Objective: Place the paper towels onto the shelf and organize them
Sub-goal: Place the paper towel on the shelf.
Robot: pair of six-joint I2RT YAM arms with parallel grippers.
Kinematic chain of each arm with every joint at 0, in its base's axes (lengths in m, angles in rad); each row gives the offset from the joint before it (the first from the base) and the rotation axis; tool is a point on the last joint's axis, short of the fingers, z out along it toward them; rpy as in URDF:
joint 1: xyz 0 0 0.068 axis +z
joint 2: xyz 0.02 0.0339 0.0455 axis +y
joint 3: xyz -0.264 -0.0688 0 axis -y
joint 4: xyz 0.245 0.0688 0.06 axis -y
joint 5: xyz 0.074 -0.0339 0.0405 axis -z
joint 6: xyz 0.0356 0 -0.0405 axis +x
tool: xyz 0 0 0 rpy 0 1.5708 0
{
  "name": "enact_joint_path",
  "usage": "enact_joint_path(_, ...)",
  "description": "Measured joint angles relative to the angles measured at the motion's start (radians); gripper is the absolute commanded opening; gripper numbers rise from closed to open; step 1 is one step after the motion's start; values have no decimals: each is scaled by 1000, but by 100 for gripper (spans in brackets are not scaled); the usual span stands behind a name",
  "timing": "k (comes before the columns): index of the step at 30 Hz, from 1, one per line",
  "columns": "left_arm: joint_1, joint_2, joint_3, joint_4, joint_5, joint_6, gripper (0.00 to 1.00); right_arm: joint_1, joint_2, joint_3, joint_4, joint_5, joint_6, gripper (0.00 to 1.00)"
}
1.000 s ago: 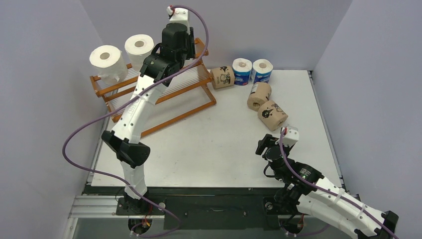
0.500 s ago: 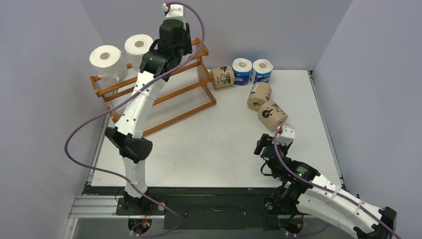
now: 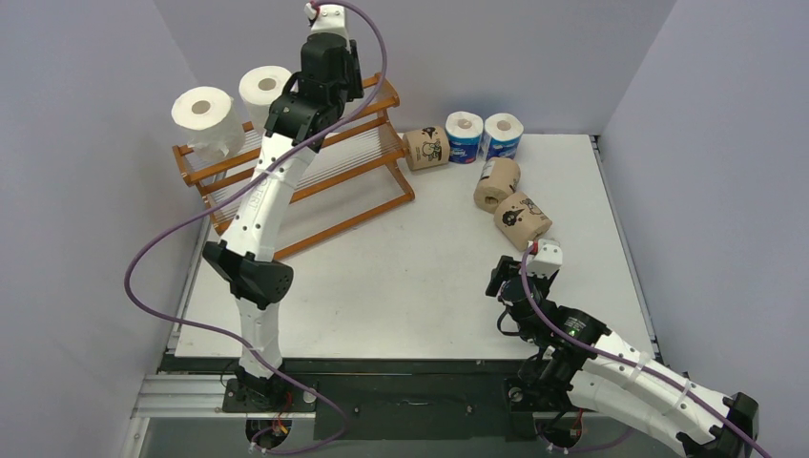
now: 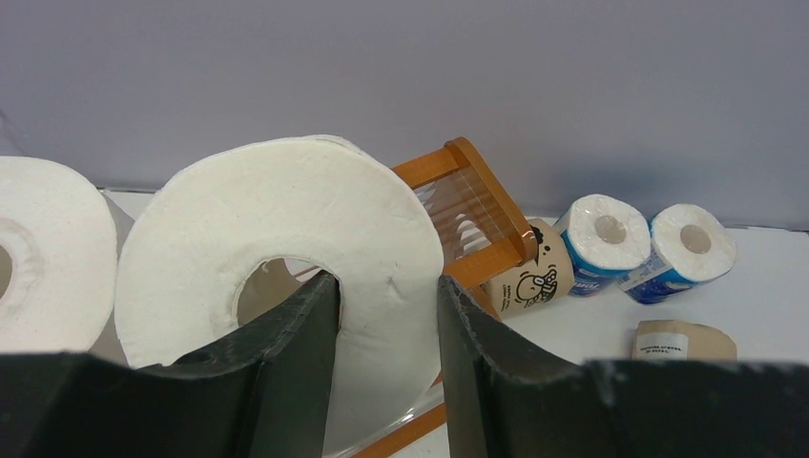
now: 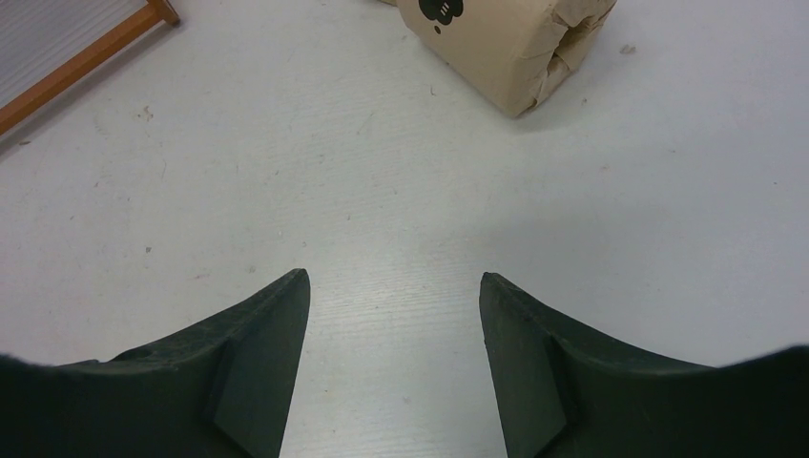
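Three white rolls [image 3: 200, 110] are at the shelf [image 3: 353, 223]: two stand on its top tier, and your left gripper [image 4: 386, 280] pinches the third roll [image 4: 286, 210] by its wall, one finger in the core. Five wrapped rolls [image 3: 465, 136] sit on the table [image 3: 401, 277]. Your right gripper [image 5: 393, 277] hangs wide and empty near a brown roll [image 5: 506, 48]. They look light and soft, so squeeze gently, and take each by core and wall
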Motion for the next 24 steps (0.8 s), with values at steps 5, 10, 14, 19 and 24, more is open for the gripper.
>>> enact_joint_path(5, 11, 10, 18, -5, 0, -3, 18, -1, 0, 0, 2, 0, -3, 61)
enact_joint_path(10, 24, 21, 21, -11, 1, -8, 19, -1, 0, 0, 6, 0, -4, 61)
enact_joint_path(14, 26, 31, 24, -12, 1, -9, 18, -2, 0, 0, 6, 0, -6, 61)
enact_joint_path(19, 26, 33, 26, -13, 3, -9, 24, -2, 0, 0, 6, 0, -7, 61)
enact_joint_path(24, 29, 34, 26, -13, 6, -13, 39, -2, 0, 0, 6, 0, -7, 61)
